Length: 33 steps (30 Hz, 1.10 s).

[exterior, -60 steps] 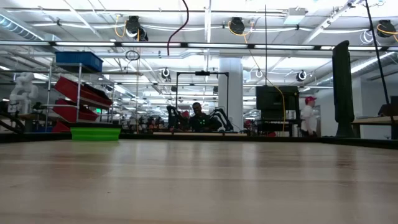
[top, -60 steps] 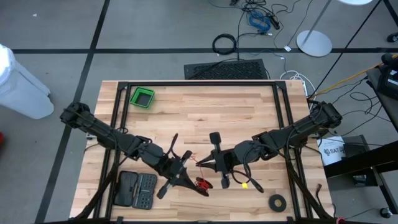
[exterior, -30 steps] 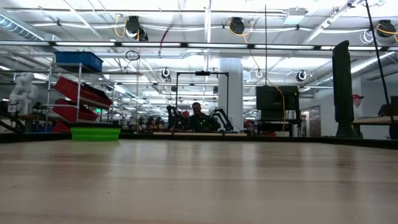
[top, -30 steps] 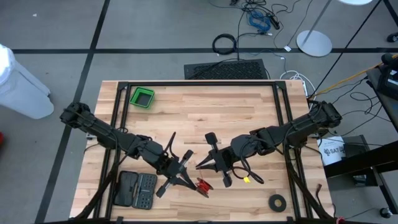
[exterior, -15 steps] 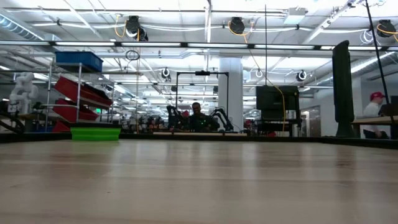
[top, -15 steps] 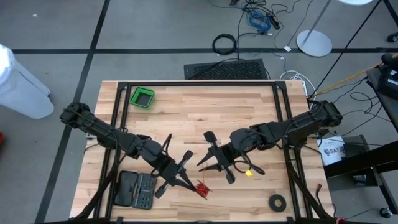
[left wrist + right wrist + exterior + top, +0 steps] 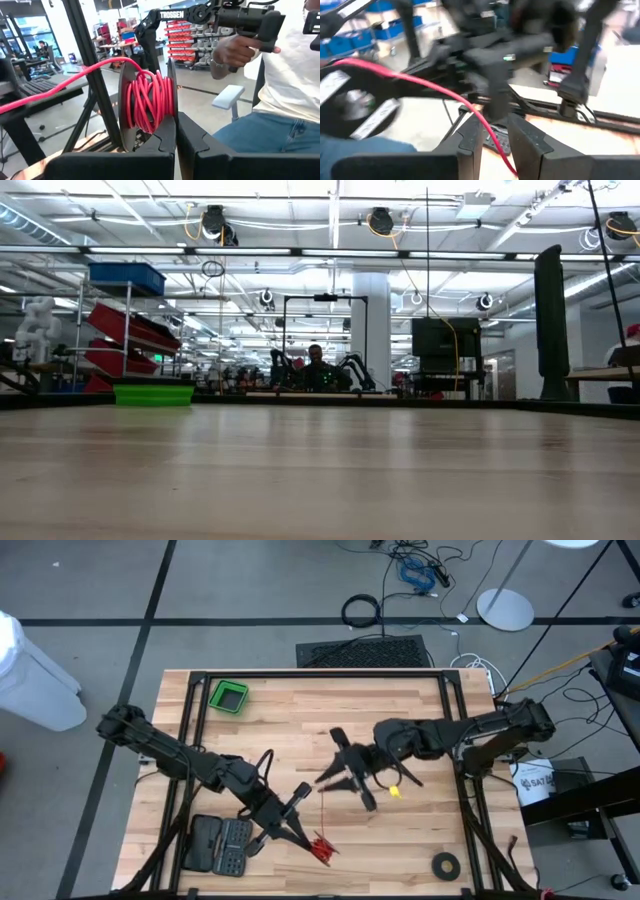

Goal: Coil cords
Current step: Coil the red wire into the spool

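Blur smears your right wrist view beyond the thin red cord (image 7: 445,95), the person (image 7: 260,95) in your left wrist view is cut off at the frame's edge, and your low view shows neither arm.

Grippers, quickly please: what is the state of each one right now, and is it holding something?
Left gripper: closed on the coiled red cord.
Right gripper: partly open, with the loose red strand running between its fingers; it is not clamped.
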{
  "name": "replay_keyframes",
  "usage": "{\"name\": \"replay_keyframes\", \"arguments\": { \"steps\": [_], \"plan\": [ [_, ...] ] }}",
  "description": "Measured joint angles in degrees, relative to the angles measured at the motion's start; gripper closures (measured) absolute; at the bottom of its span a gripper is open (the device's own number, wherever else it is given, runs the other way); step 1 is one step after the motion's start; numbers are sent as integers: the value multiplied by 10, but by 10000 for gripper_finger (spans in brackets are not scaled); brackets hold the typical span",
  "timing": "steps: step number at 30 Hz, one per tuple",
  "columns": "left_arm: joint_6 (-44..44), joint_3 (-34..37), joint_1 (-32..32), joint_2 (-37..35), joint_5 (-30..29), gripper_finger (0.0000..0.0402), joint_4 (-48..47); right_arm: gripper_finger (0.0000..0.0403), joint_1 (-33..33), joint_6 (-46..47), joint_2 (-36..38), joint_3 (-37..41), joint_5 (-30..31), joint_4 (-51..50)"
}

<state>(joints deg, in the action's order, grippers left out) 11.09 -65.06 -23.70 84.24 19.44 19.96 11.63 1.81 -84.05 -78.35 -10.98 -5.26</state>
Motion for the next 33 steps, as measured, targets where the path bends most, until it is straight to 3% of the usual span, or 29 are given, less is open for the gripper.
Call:
{"name": "replay_keyframes", "arguments": {
  "steps": [8, 15, 25, 33],
  "plan": [
    [2, 0, 8, 52, 36, 401, 97, 328, -36, 123, 1, -7, 0, -1],
    [-2, 0, 27, 76, 36, 401, 154, 328, -37, 153, 1, -29, -29, -11],
    [31, 0, 31, 83, 8, 401, 193, 328, -45, 160, 1, -50, -29, -135],
    [33, 0, 30, 83, 3, 401, 211, 328, -38, 159, 1, -50, -29, -153]
  ]
}}
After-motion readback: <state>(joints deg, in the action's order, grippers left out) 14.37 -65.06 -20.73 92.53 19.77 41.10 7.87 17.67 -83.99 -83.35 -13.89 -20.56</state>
